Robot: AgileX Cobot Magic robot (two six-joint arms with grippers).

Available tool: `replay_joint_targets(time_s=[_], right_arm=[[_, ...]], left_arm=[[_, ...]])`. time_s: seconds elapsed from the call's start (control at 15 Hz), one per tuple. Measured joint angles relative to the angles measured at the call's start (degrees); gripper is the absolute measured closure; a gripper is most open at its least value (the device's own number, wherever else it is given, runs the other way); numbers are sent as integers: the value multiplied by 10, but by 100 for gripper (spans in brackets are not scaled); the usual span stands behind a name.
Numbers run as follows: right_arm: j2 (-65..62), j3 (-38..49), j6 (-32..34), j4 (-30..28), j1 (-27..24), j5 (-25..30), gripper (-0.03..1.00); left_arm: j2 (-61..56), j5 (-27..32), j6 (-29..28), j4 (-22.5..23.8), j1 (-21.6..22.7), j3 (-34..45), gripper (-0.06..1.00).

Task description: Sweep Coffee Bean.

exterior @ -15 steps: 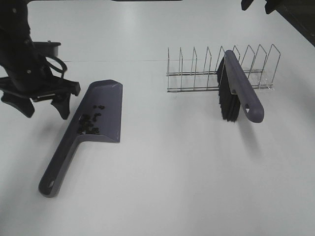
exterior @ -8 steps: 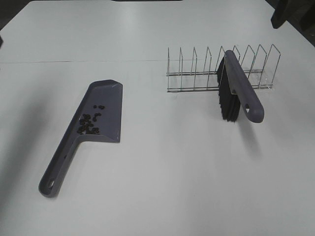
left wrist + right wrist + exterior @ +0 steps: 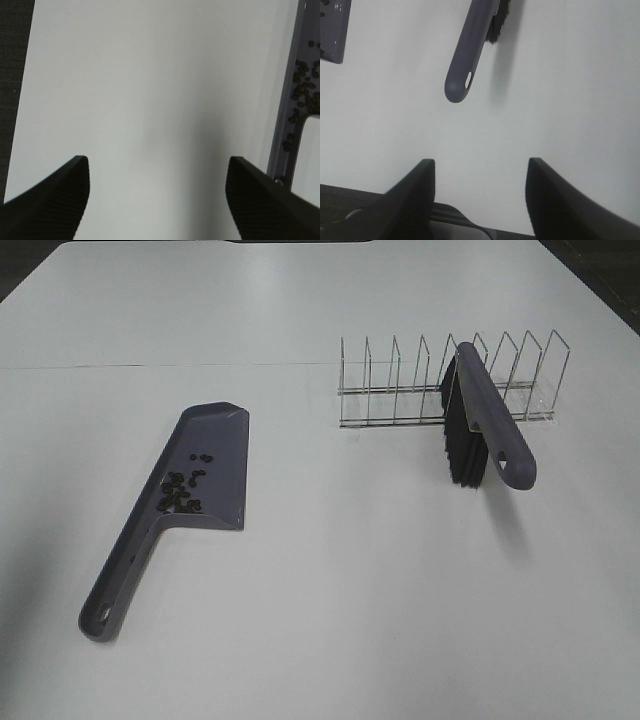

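The purple-grey dustpan [image 3: 200, 480] lies on the white table at the left, handle toward the front. The coffee beans [image 3: 182, 488] sit in a small dark pile inside it; they also show in the left wrist view [image 3: 304, 85] on the dustpan [image 3: 286, 120]. The purple brush [image 3: 488, 425] with black bristles leans in the wire rack [image 3: 400, 390]; its handle shows in the right wrist view [image 3: 467, 55]. Both arms are out of the exterior high view. My left gripper [image 3: 157, 195] is open and empty over bare table. My right gripper [image 3: 480, 192] is open and empty, short of the brush handle.
The table's dark edge shows in the left wrist view [image 3: 12, 75] and in the right wrist view [image 3: 350, 197]. A corner of the dustpan shows in the right wrist view [image 3: 332, 30].
The left arm has pulled back out of the exterior high view from beside the dustpan. The right arm has also left the far right corner. Dustpan, beans and brush have not moved.
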Motion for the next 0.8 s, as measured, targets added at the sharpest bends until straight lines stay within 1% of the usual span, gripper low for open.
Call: replay_joint_targets(time_s=[0.13,0.27,0.47,0.6,0.8], right_arm=[[-67,33,0,-3,0,0,47],[-146,76,0,-26,0,1,47],[-236,144,0,-55,0,1,47],[-291,184,-1,-57,0,1,47],[-349,231,-1,-59,0,-1,47]], left_arm=[[-77,2,4,0,0,66,26],[-163,2,6,0,0,135,26],[-257,-1,9,0,0,199,26],[-308,-21,18,1,-22,229,26],[-359,-31,30,0,-61,264,26]])
